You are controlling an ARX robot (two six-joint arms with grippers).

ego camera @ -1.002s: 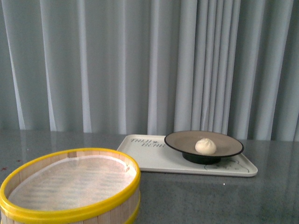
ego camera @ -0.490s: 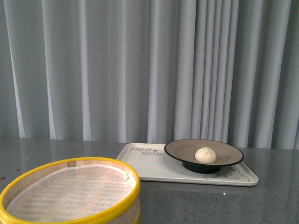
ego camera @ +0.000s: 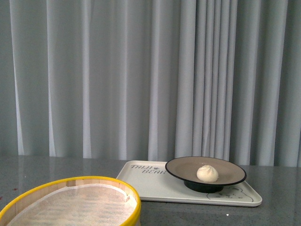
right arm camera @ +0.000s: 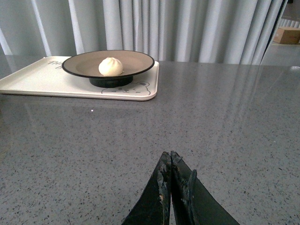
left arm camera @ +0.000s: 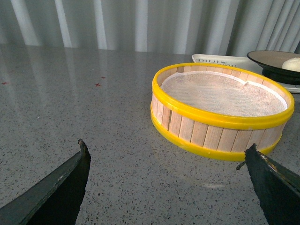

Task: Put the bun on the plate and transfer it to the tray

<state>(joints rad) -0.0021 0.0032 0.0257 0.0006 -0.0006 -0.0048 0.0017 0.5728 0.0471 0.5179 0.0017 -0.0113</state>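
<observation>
The cream-white bun [ego camera: 207, 173] lies in the beige plate [ego camera: 183, 168] with the black rim, and the plate stands on the cream tray [ego camera: 146, 181] at the right of the front view. The right wrist view shows the same bun [right arm camera: 110, 66], plate [right arm camera: 136, 60] and tray [right arm camera: 37, 79] well ahead of my right gripper [right arm camera: 170, 156], which is shut with nothing in it, low over bare counter. My left gripper [left arm camera: 166, 149] hangs open and empty over the counter, short of the steamer basket. Neither arm shows in the front view.
A wooden steamer basket [ego camera: 70, 202] with yellow rims and a white cloth liner stands at the front left; in the left wrist view this basket [left arm camera: 220, 110] is just beyond the fingertips. Grey curtains close off the back. A cardboard box [right arm camera: 287, 35] sits far off.
The front view has tilted upward: basket, tray and plate sit lower in the picture than a second ago. Bun, plate and tray keep their places relative to each other.
</observation>
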